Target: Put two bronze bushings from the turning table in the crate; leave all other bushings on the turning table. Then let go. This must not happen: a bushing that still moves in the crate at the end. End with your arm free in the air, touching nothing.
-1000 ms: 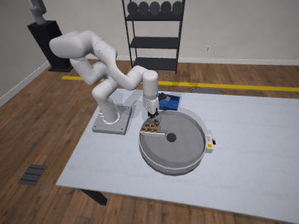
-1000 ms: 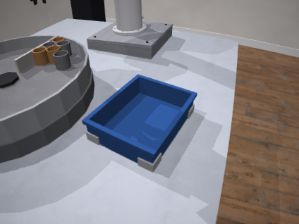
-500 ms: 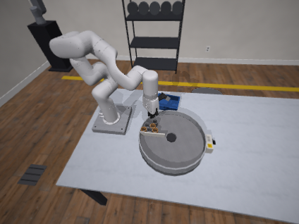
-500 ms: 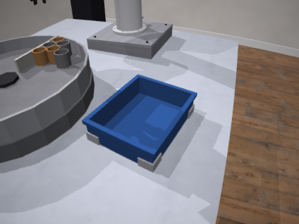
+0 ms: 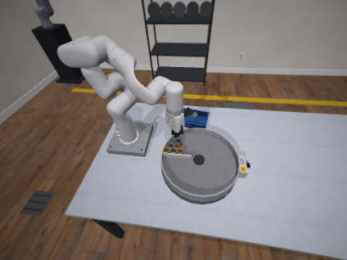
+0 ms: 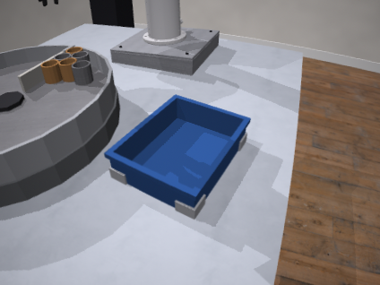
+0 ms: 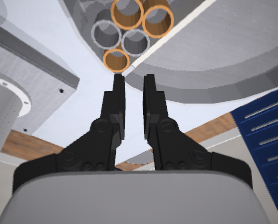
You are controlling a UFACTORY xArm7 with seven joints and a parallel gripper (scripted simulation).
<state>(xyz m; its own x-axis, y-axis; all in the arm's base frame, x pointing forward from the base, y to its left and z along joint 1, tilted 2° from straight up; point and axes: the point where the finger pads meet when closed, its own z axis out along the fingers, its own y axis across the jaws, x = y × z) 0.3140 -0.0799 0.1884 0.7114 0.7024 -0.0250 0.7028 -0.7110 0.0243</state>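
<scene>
While the pincer (image 7: 133, 80) hangs over the rim of the turning table (image 5: 213, 178), its two black fingers stand nearly closed with a narrow gap between them and nothing in that gap; the tips point toward a cluster of bushings at the top centre of the wrist view. Three bronze bushings (image 7: 127, 13) and two grey bushings (image 7: 106, 34) stand upright and packed together against a pale divider bar (image 5: 177, 155); the nearest bronze one (image 7: 116, 60) sits just beyond the left fingertip, apart from it. Seen from the exterior view, the cluster lies at the upper left on the turning table, while the blue crate (image 6: 134, 156) rests on the desk (image 5: 286, 178) at the centre, beside the table's wall, holding no bushing; the arm's base plate (image 6: 203, 52) lies at the upper middle.
</scene>
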